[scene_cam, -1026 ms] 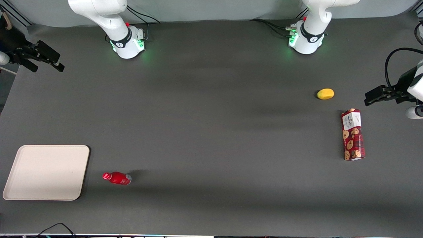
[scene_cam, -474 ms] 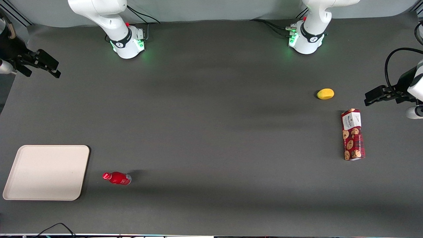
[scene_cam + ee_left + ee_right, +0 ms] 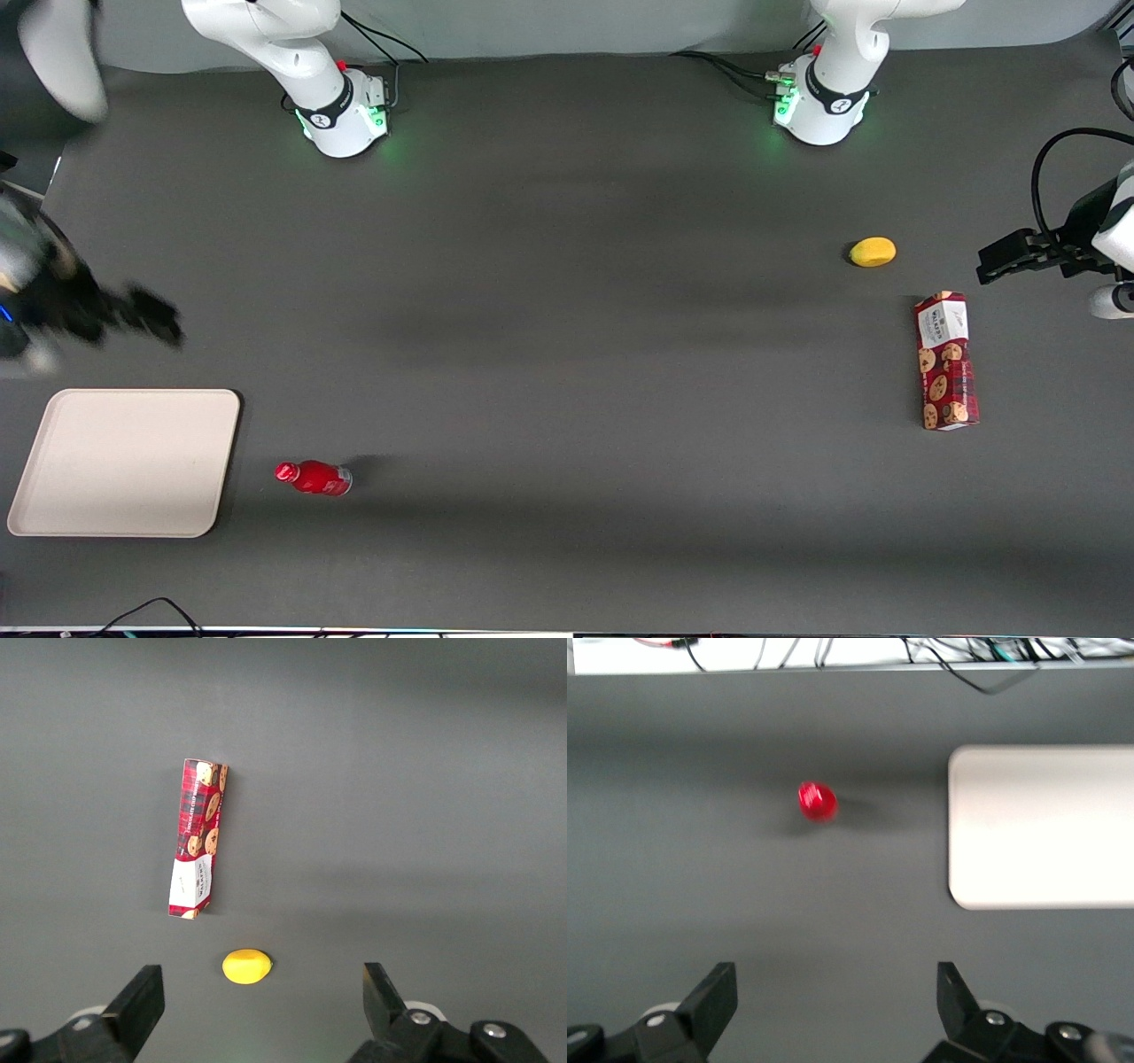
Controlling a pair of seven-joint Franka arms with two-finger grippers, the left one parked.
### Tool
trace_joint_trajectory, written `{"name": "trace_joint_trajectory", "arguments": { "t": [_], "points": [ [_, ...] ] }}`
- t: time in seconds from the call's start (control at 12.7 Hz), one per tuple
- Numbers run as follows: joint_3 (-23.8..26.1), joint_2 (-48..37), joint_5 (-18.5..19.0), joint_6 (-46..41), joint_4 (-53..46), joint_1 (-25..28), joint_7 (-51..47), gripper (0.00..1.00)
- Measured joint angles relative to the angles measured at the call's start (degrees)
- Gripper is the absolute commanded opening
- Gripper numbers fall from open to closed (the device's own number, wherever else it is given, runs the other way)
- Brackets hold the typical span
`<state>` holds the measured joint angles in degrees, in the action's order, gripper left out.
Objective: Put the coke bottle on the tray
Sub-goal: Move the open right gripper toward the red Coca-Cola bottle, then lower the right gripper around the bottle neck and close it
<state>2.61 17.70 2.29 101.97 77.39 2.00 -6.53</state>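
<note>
1. My pincer [image 3: 146, 315] hangs in the air above the working arm's end of the table, farther from the front camera than the tray [image 3: 124, 462] and well apart from the coke bottle [image 3: 314, 478]. Its fingers are spread wide with nothing between them — the wrist view shows that gap clearly.

2. The coke bottle looks to be standing on the dark table [image 3: 567, 354], just off the tray's edge, with bare mat between the two. Nothing's on the tray yet.

3. What could go wrong: the bottle is small and narrow, so if I come down off-centre a finger could clip the cap and knock it over, and then it'd probably roll. I'm also moving fast, so overshooting the line-up seems like a real risk.

4. Versus half a second ago, my pincer has swung a good way toward the front camera and now sits much closer to the tray. Bottle, tray, cookie box [image 3: 946, 361] and the yellow lemon-like thing [image 3: 873, 252] haven't budged.
</note>
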Motion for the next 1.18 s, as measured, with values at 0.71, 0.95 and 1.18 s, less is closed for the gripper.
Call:
{"name": "trace_joint_trajectory", "arguments": {
  "t": [0.71,0.95,1.18],
  "points": [
    [0.9,24.9,0.0,27.4,-4.2,1.9,-2.2,0.98],
    [1.7,24.1,0.0,24.6,-3.4,1.8,-2.6,0.95],
    [1.7,22.1,0.0,22.1,-1.1,0.9,-2.3,0.73]
  ]
}}
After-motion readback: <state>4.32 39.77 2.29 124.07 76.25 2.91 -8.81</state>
